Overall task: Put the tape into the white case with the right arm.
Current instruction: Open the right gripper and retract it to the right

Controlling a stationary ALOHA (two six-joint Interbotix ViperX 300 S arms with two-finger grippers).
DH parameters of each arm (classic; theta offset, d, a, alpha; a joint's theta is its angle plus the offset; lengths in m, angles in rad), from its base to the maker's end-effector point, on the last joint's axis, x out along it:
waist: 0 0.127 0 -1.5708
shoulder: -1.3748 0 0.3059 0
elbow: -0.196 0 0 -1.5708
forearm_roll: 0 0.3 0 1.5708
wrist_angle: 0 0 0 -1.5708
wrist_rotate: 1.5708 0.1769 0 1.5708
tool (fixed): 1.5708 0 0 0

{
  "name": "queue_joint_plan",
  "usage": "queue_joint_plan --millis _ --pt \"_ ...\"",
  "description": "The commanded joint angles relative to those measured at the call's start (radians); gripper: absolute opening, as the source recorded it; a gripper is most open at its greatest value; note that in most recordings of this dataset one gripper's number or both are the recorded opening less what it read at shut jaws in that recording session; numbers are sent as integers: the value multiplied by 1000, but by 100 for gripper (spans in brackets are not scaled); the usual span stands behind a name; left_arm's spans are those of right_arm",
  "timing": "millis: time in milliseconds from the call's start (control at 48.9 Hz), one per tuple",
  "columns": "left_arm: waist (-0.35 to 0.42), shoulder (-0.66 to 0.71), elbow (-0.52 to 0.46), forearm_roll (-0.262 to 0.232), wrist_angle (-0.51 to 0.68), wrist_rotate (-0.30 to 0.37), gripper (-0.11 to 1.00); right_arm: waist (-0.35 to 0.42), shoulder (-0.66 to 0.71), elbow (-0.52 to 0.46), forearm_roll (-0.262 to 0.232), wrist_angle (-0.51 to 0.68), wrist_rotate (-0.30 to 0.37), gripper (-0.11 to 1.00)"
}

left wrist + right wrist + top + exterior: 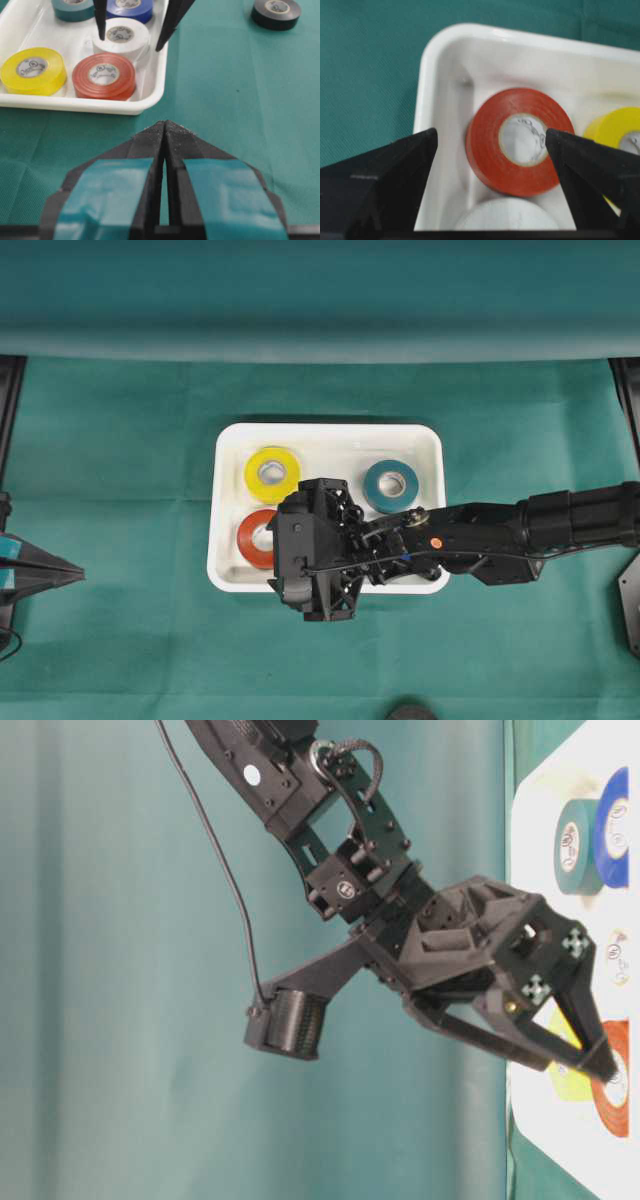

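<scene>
The white case [430,440] lies on the green cloth. In it are a yellow tape [272,474], a red tape [257,538], a teal tape [391,485], a blue tape [129,7] and a white tape [121,36]. My right gripper [491,135] hangs open over the case's front row, its two black fingers [100,20] either side of the white tape, which rests on the case floor. The red tape [520,140] lies just beyond the fingertips. My left gripper [165,125] is shut and empty, raised at the left, away from the case.
A black tape [276,11] lies on the cloth outside the case, near the table's front edge [410,712]. The right arm [560,520] reaches in from the right across the case's right rim. Arm bases stand at both sides of the table.
</scene>
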Motion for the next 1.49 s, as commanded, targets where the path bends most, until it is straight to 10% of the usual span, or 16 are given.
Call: queue_joint_plan --millis 0,1473 --pt "3 14 -9 0 -12 2 0 -2 -63 9 -2 37 3 64" --pt "5 15 -9 0 -14 2 0 0 -968 914 32 -9 97 64"
